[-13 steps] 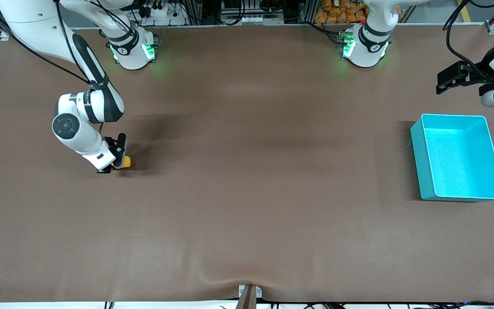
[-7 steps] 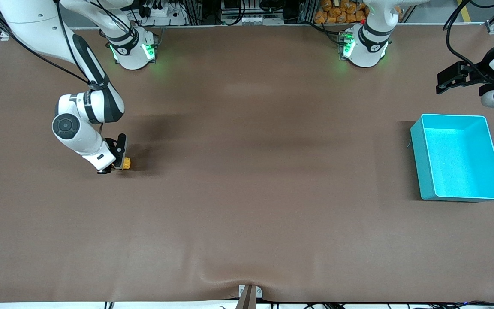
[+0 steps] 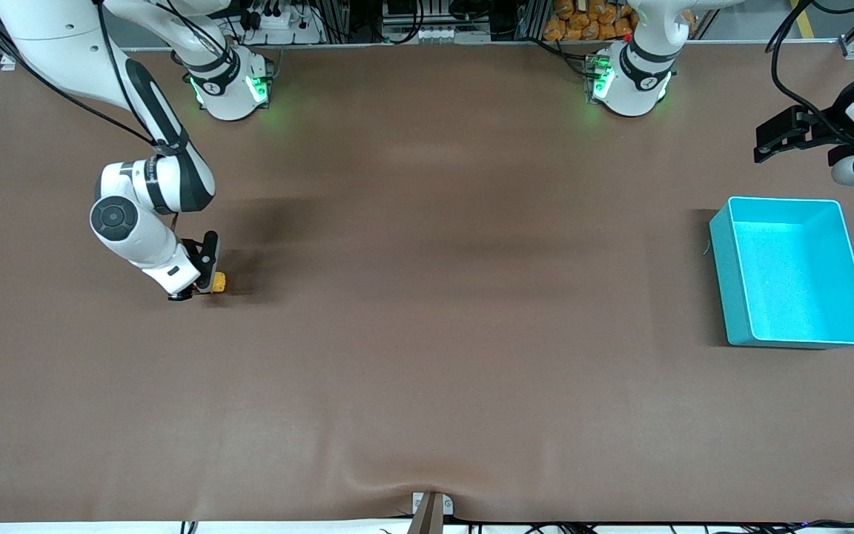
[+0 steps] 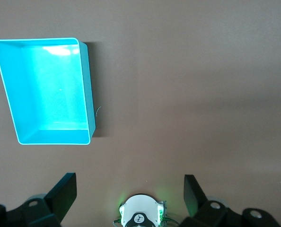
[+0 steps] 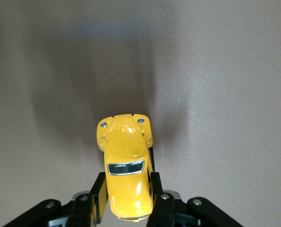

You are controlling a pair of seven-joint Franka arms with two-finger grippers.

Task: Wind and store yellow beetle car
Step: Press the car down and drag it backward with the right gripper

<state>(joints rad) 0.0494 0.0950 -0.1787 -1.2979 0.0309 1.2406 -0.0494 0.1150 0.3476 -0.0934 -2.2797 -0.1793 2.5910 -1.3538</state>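
The yellow beetle car (image 5: 125,156) is a tiny rounded toy with a dark rear window. It sits low on the brown table at the right arm's end (image 3: 218,281). My right gripper (image 5: 127,195) is shut on the car, with a black finger (image 5: 100,194) pressed on each flank. In the front view the right gripper (image 3: 203,285) partly hides the car. My left gripper (image 3: 768,144) waits in the air at the left arm's end, just farther from the front camera than the bin. Its fingers (image 4: 62,191) are spread wide with nothing between them.
A teal bin (image 3: 723,274) stands with nothing in it at the left arm's end of the table. The left wrist view shows the bin's wall (image 4: 89,94) from above. The left arm's base (image 4: 140,216) glows green.
The right gripper's fingers have closed onto the car's sides. The car has barely shifted. The left arm has not moved.
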